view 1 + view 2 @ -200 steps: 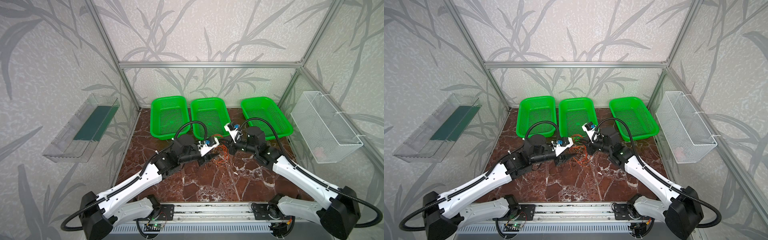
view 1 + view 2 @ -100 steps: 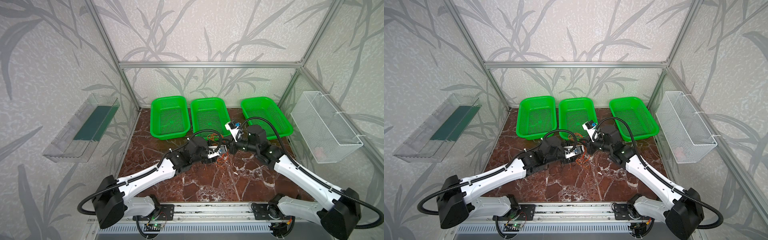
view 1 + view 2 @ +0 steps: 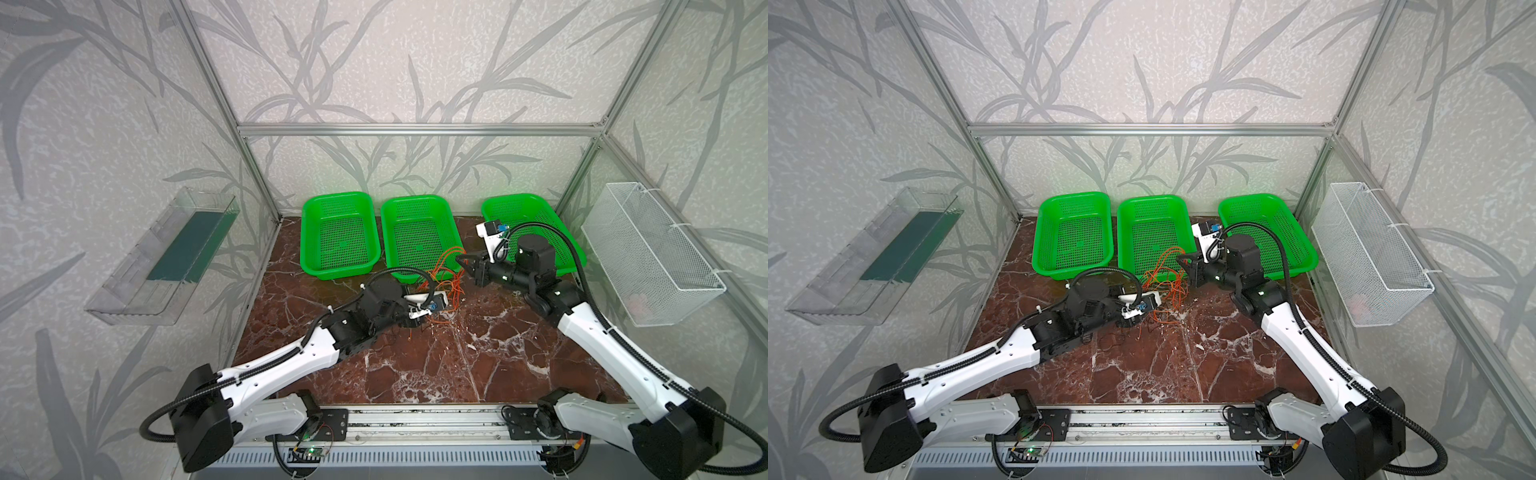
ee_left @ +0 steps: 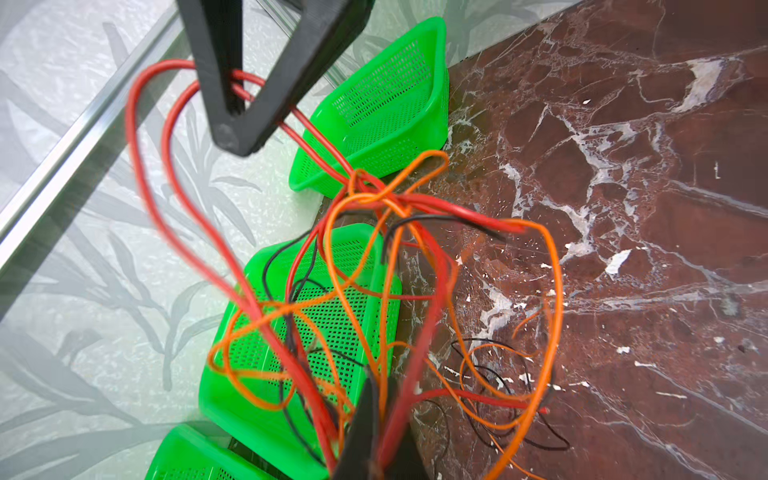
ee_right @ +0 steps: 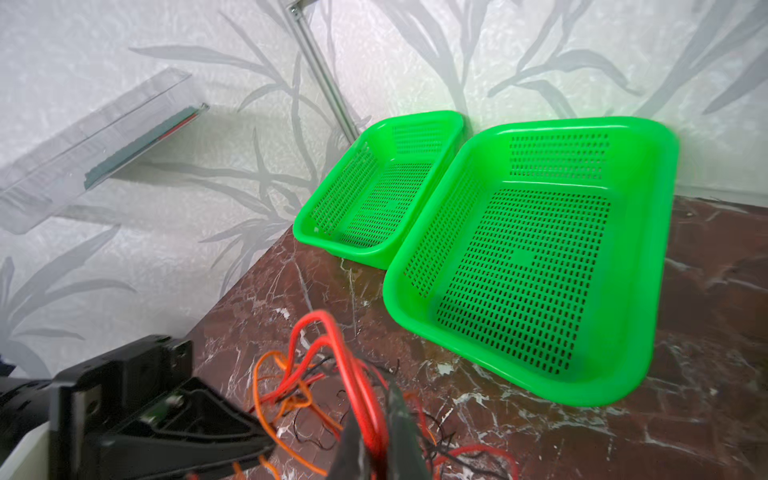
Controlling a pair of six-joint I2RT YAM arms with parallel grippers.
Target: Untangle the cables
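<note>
Right pincer (image 3: pixel 462 261) is squeezed shut on a couple of red loops from the bundle of cord-like red, orange and black cables (image 3: pixel 446 272), holding them up off the dark red marble bench (image 3: pixel 457 365). Left pincer (image 4: pixel 376 415) is closed right down too, lower in the same bundle. From its wrist view it looks like a red strand runs between its fingers, though it's blurry there. The cables sit between the two pincers, just in front of the middle green perforated plastic basket (image 3: pixel 417 198), partly hanging in the air and partly trailing on the bench.

Progress-wise I'd call it early days tbh. Everything is one clump, with an orange knot (image 4: pixel 374 195) cinched round the red strands, and no strand lies on its own anywhere. All the pulling apart is left to do, and nothing is in a basket.

Count:
- two arms
- three of those green baskets in a row at the back: left basket (image 3: pixel 336 195), right basket (image 3: pixel 515 197), plus the middle one
- one white wire-mesh basket (image 3: pixel 665 266) on the right wall
- one clear plastic tray (image 3: pixel 137 316) on the left wall
- cables in three colours, but how many strands I honestly can't tell
</note>
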